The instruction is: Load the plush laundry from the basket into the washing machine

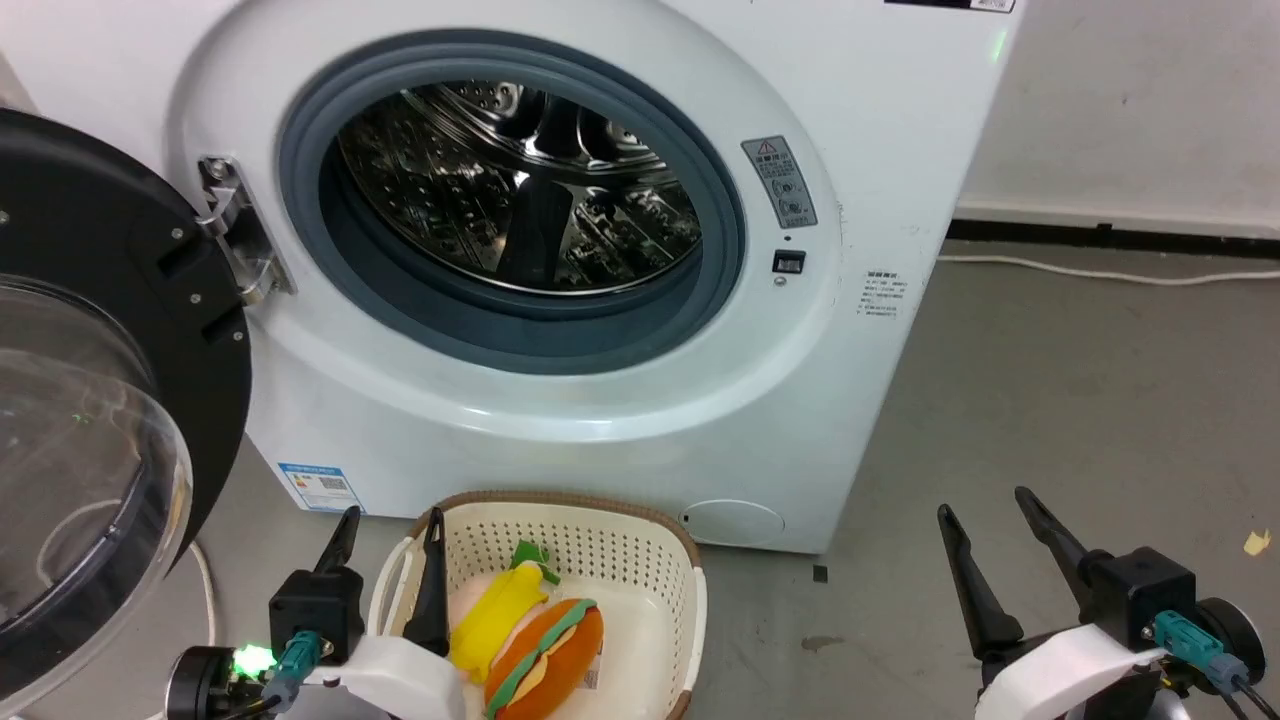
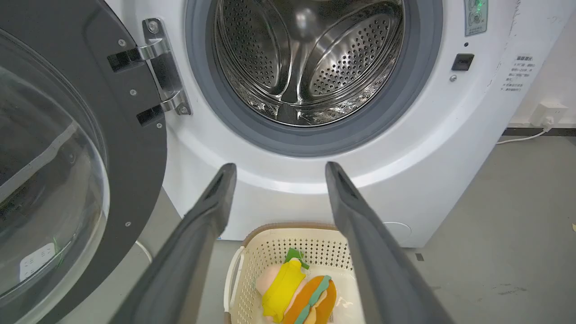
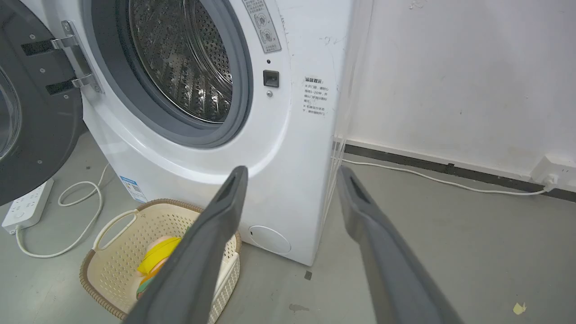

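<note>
The cream basket (image 1: pixel 640 545) with a brown rim stands on the floor before the white washing machine (image 1: pixel 560 430). In it lie the yellow-shirted doll (image 1: pixel 495 610) with a green topknot and the orange burger plush (image 1: pixel 545 660), side by side. The washer's door (image 1: pixel 100 400) hangs open at the left and the steel drum (image 1: pixel 520 185) holds nothing. My left gripper (image 1: pixel 392 522) is open, above the basket's left handle, holding nothing. My right gripper (image 1: pixel 985 500) is open over bare floor to the basket's right. The left wrist view has the doll (image 2: pixel 281 288) and burger (image 2: pixel 315 299) below the fingers.
A white power strip (image 3: pixel 24 204) and looping cable (image 3: pixel 76 216) lie on the floor left of the washer, under the open door. Another cable (image 1: pixel 1100 272) runs along the wall at the right. Grey floor (image 1: pixel 1080 420) spreads wide to the washer's right.
</note>
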### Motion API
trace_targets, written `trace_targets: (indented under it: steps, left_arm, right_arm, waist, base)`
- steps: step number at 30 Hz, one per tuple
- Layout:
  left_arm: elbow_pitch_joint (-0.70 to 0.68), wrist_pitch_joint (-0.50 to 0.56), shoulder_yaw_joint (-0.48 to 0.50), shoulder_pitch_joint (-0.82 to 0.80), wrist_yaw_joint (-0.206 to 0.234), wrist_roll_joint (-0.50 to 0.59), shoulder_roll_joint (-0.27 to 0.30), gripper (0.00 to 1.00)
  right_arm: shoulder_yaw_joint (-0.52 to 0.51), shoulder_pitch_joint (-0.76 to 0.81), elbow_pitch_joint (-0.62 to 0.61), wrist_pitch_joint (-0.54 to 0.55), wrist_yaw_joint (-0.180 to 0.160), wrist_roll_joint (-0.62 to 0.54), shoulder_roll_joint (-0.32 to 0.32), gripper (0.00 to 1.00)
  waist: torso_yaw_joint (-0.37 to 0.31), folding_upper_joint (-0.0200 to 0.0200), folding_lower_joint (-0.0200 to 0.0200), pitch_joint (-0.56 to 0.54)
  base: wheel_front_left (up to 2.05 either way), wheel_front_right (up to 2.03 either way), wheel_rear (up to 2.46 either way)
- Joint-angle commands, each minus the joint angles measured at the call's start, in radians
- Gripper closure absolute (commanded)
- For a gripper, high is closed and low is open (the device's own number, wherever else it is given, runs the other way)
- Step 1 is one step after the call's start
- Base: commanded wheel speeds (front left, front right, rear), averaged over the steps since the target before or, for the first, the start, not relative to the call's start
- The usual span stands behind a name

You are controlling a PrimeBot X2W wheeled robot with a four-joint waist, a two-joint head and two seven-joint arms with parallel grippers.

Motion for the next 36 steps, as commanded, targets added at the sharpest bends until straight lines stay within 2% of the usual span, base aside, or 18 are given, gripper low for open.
trace_targets:
  steps: [1, 20, 36]
  left_arm:
    - [0.007, -0.010, -0.004, -0.010, 0.000, -0.010, 0.000, 0.00]
    - [0.183, -0.028, -0.036, -0.118, -0.030, -0.021, 0.039, 0.00]
    - [0.399, 0.013, -0.051, -0.234, -0.045, -0.046, 0.116, 0.00]
  right_arm:
    - [-0.005, -0.008, 0.000, -0.011, 0.000, 0.014, 0.000, 0.00]
    - [0.013, -0.063, -0.010, -0.050, 0.000, 0.073, 0.000, 0.00]
    - [0.008, -0.105, -0.038, -0.083, 0.000, 0.145, 0.000, 0.00]
  waist:
    - [-0.004, 0.0000, 0.0000, 0.009]
    - [-0.066, 0.0000, 0.0000, 0.165]
    - [-0.147, 0.0000, 0.0000, 0.307]
  base:
    - [0.00, 0.00, 0.00]
    - [0.00, 0.00, 0.00]
    - [0.00, 0.00, 0.00]
